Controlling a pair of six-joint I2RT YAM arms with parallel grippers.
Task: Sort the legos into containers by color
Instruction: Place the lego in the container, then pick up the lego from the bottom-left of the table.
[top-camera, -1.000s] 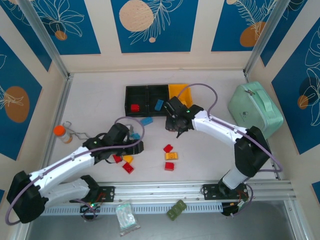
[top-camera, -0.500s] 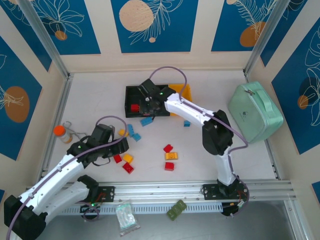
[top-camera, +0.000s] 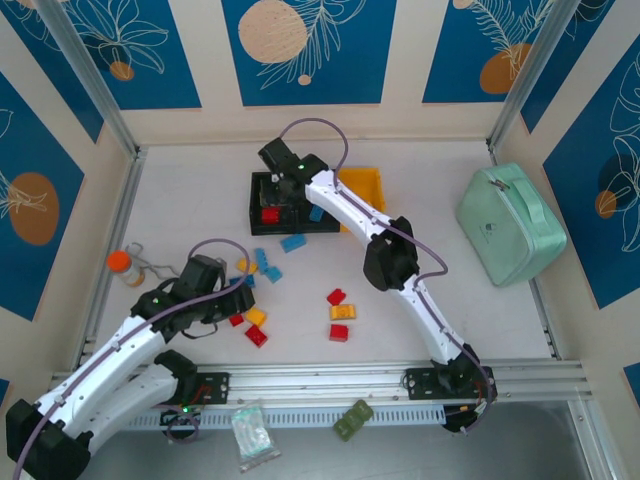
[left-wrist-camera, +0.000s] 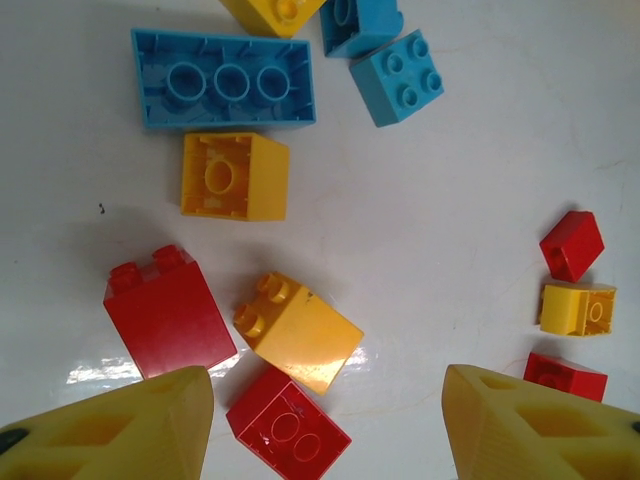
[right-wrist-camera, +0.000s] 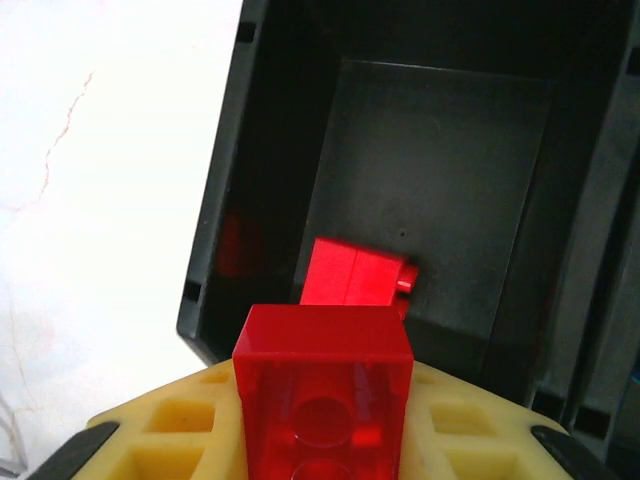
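Legos (top-camera: 342, 312) lie mostly loose on the table (top-camera: 200, 200), with red, yellow and blue mixed in two near clusters. Nearest us, the left gripper (left-wrist-camera: 328, 400) hovers over the near-left cluster, jaws apart and holding nothing. A red brick (left-wrist-camera: 288, 430) and a yellow brick (left-wrist-camera: 297, 330) touch each other just under the gap. We judge a clean pick there means squaring the fingers (left-wrist-camera: 130, 425) on one brick's flat sides, clear of its neighbour. Farther off, the right gripper (right-wrist-camera: 322, 420) is clamped on a red lego (right-wrist-camera: 322, 360) above the left bin (right-wrist-camera: 215, 200), close to one edge of it as far as the wrist view tells. Another red one (right-wrist-camera: 350, 272) already lies inside. This drop is the step in hand, we think. To do it well we should carry the lego a little farther in past the rim and only then part the jaws, so it cannot catch the edge and tumble out. A blue lego (top-camera: 316, 212) sits in the middle bin (top-camera: 310, 228), and the yellow bin (top-camera: 365, 185) is to its right.
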